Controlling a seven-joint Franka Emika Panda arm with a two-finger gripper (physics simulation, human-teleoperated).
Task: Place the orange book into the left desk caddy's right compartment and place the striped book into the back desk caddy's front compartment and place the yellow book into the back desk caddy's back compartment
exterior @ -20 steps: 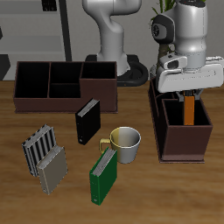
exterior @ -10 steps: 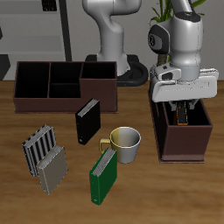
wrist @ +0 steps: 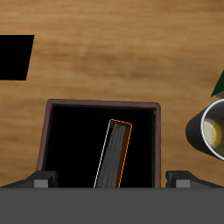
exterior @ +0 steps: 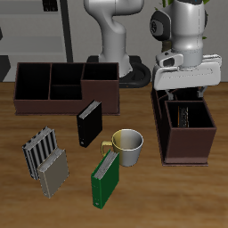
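Gripper (exterior: 187, 86) is hovering above the left desk caddy (exterior: 183, 130), jaws spread wide with nothing between them; in the wrist view only the finger (wrist: 39, 180) tips are showing at either side. Directly beneath the jaws the orange book (wrist: 113, 154) is sitting inside the caddy's compartment, standing on edge and leaning a little, its long axis running roughly along the compartment and slightly skewed to the walls. It looks placed, so that part reads as done.

Next target, judging from the task, is the striped book (exterior: 39, 150), standing about midway between the table's front and rear on the opposite side, well apart from the gripper. The yellow book cannot be made out. The back desk caddy (exterior: 67, 85) is sitting at the rear, between them. The mug (exterior: 127, 146), green book (exterior: 107, 178) and black book (exterior: 89, 123) are standing in the crossing path.
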